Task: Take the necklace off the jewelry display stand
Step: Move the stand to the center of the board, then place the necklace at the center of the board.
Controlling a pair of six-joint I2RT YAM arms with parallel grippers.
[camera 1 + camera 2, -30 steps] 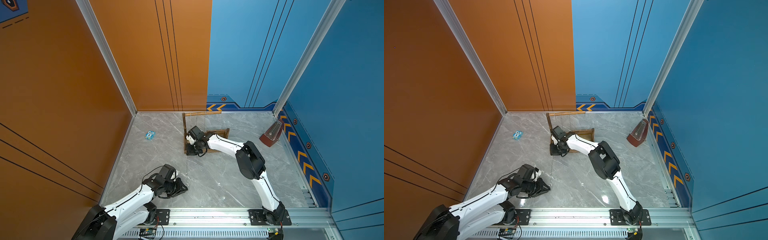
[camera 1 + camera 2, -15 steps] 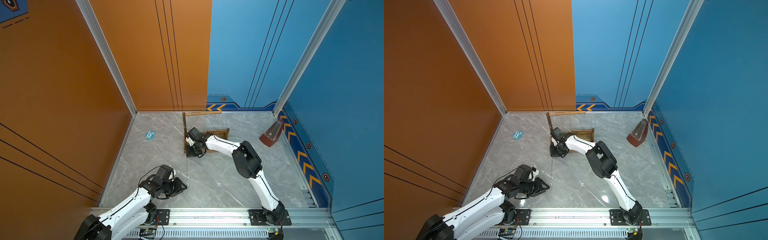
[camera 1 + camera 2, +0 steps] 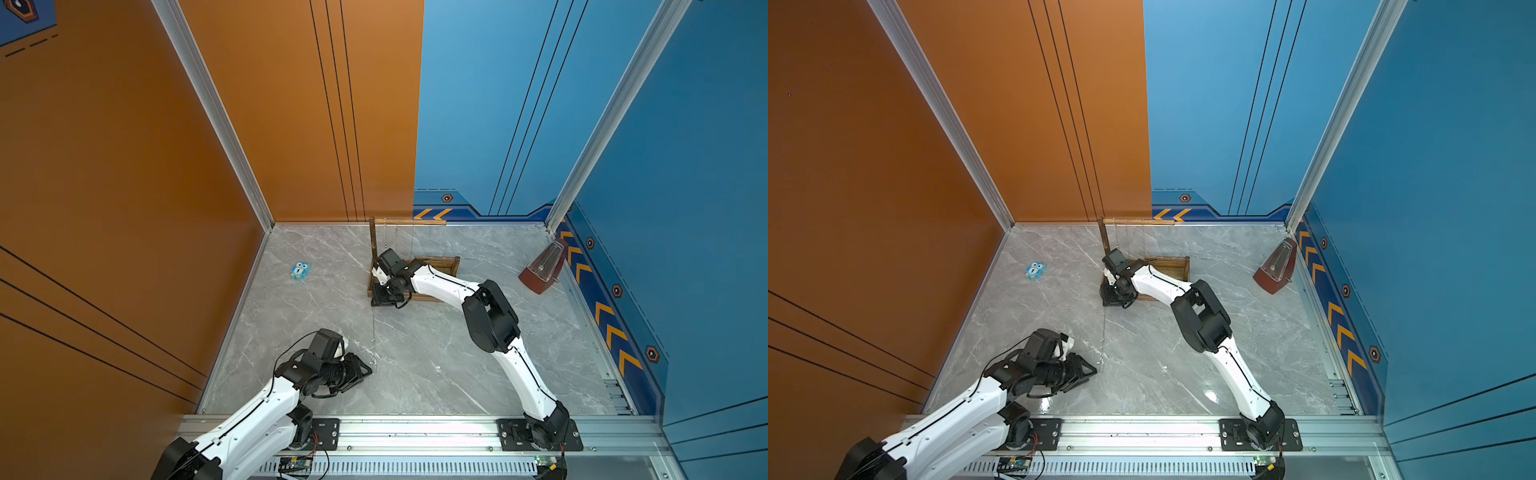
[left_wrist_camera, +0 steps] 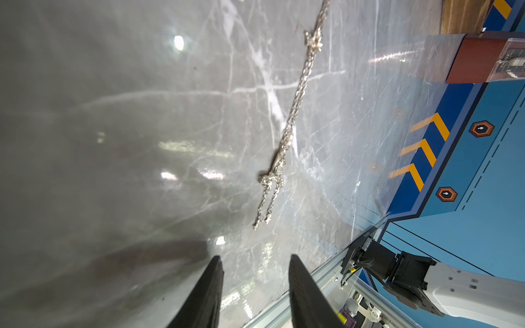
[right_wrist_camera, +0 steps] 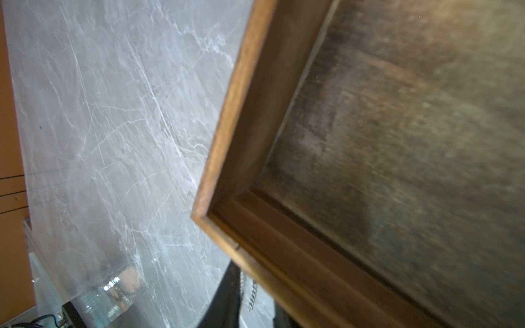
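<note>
Since the necklace [image 4: 289, 122] lies on the tabletop [image 3: 436, 345] and not on the rod, the risks from here are drag risks. My left hand [image 4: 254, 262] is open and empty, with the chain's near end just ahead of its fingers. A careless sweep would bunch the links or shove them toward the blue owl toy [image 3: 300, 270]. The far end runs to the front corner of the jewelry display stand [image 3: 440, 261]. My right hand [image 3: 382, 297] sits there with fingers parted and a bit of chain loose in the gap. Lifting off could snag it and tug the stand, or catch the thin strands [image 3: 397, 235] hanging from the top rod. The metronome [image 3: 544, 270] is well apart. The necklace is fine silver links, doubled, laid nearly straight, with a knot-like clump near my left hand and a small ornament further along.
</note>
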